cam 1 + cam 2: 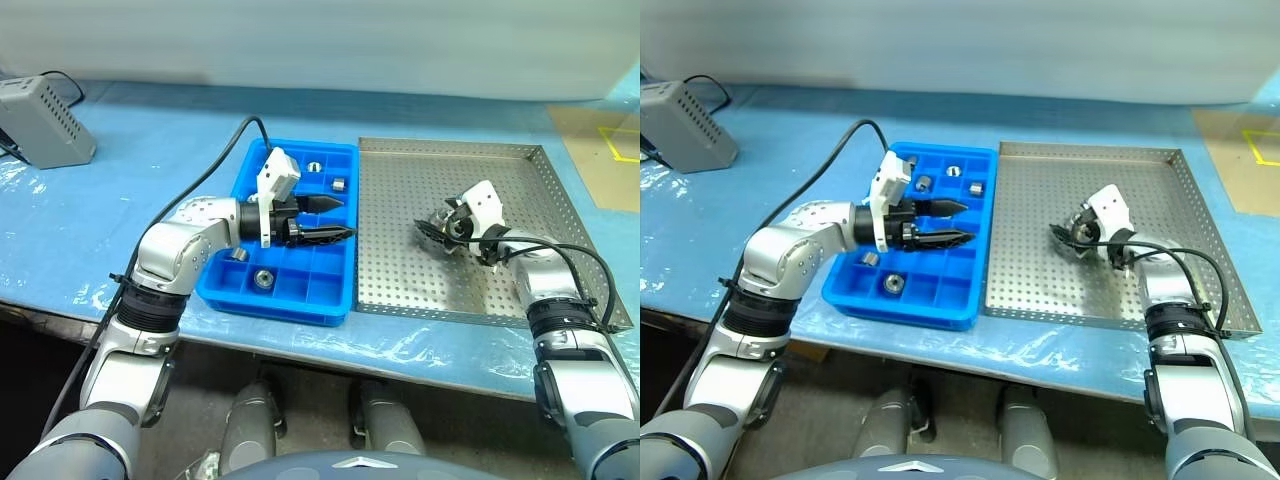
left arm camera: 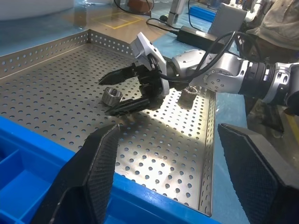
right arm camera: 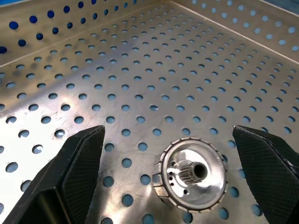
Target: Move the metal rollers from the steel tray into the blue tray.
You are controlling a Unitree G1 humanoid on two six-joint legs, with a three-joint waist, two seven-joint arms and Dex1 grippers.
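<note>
While right end effector point(image 1: 432, 230) hovers low over steel tray point(image 1: 400, 280), fingers apart around roller, left end effector point(image 1: 335, 218) waits apart, empty, over blue tray point(image 1: 300, 295) holding several rollers.
Left wrist view: roller point(image 2: 112, 96) between right fingers; second roller point(image 2: 189, 92) just beyond.
Right wrist view: roller point(image 3: 192, 173) lies off-centre. Centre, then close.
</note>
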